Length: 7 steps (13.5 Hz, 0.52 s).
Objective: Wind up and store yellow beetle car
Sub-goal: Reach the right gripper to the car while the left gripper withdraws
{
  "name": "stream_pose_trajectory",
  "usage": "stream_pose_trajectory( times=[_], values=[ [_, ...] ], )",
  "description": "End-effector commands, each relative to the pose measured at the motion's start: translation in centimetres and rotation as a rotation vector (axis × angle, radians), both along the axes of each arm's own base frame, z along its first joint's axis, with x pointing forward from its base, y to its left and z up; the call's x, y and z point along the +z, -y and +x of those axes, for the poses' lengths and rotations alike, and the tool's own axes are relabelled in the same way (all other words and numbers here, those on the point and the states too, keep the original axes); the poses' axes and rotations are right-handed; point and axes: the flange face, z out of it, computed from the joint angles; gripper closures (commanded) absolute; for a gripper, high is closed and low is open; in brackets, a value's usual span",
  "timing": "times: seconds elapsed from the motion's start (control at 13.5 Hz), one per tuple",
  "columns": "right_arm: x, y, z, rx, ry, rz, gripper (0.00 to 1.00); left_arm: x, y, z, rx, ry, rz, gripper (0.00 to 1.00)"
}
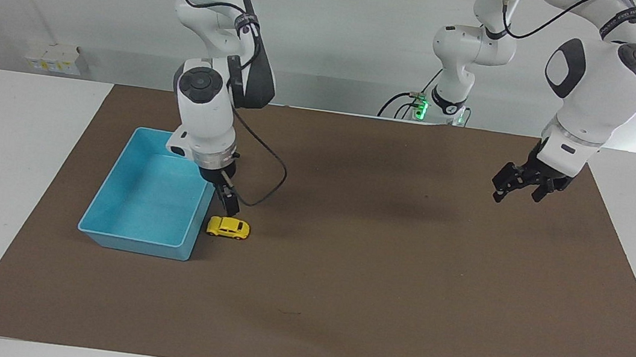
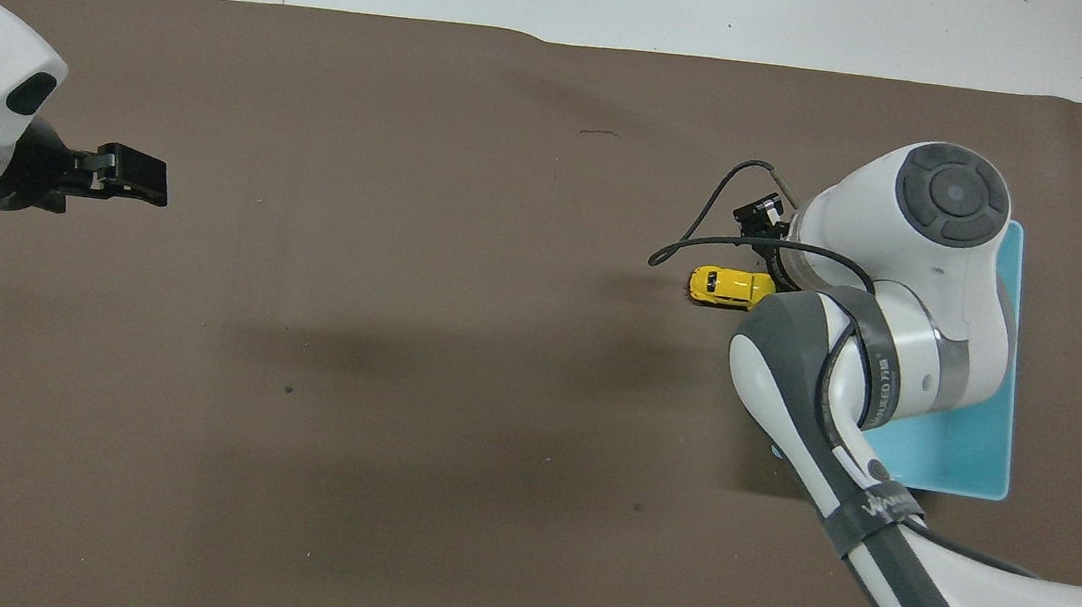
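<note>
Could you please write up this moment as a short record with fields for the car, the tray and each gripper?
car: yellow beetle car on its wheels on the brown mat, beside the blue tray, not held
tray: blue tray toward the right arm's end of the table, nothing in it
right gripper: right gripper open, pointing down just above the car, no contact visible
left gripper: left gripper open, holds nothing, raised over bare mat at the left arm's end, rising and turning
task stage: car not yet grasped or stored
</note>
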Motion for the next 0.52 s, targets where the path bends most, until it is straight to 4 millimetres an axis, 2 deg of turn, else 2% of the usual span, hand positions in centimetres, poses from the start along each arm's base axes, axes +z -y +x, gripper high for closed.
stream_pose_trajectory(
  times=[0.0,0.22,0.37,0.45],
  values=[
    [-1.1,0.2,0.1,-0.150,0.035,0.003,0.00,2.6,-0.5,-0.5,-0.094,-0.027,0.026,0.00],
    [-2.4,0.0,-0.2,-0.271,0.049,0.017,0.00,5.5,-0.5,-1.3,-0.103,-0.047,0.025,0.00],
    [-4.6,-0.1,0.2,-0.316,0.043,0.020,0.00,8.1,-0.6,-3.2,-0.107,-0.050,0.028,0.00],
    [-5.2,-0.2,0.5,-0.336,0.052,0.027,0.00,8.7,-0.7,-3.9,-0.115,-0.056,0.031,0.00]
  ],
)
